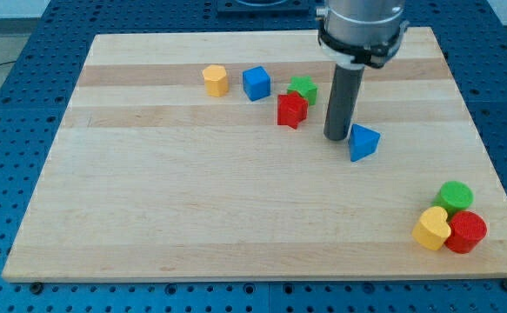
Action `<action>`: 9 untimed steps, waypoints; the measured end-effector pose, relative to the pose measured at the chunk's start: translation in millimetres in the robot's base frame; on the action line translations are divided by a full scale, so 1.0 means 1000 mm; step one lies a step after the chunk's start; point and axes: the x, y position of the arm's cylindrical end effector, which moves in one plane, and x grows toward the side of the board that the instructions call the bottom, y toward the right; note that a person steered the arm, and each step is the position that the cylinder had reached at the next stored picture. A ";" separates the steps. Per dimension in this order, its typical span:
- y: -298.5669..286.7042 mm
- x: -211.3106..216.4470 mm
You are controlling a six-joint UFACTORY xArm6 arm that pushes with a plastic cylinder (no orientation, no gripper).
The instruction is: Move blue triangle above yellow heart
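The blue triangle lies on the wooden board right of centre. My tip stands just to its left, touching or nearly touching it. The yellow heart sits near the view's bottom right corner of the board, well below and to the right of the triangle. It touches a red cylinder and a green cylinder.
A red star-like block and a green block sit left of the rod. A blue cube and a yellow hexagonal block lie further left near the view's top. The board's right edge is close.
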 end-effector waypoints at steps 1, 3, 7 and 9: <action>0.006 -0.009; 0.020 0.030; 0.028 0.091; 0.025 0.080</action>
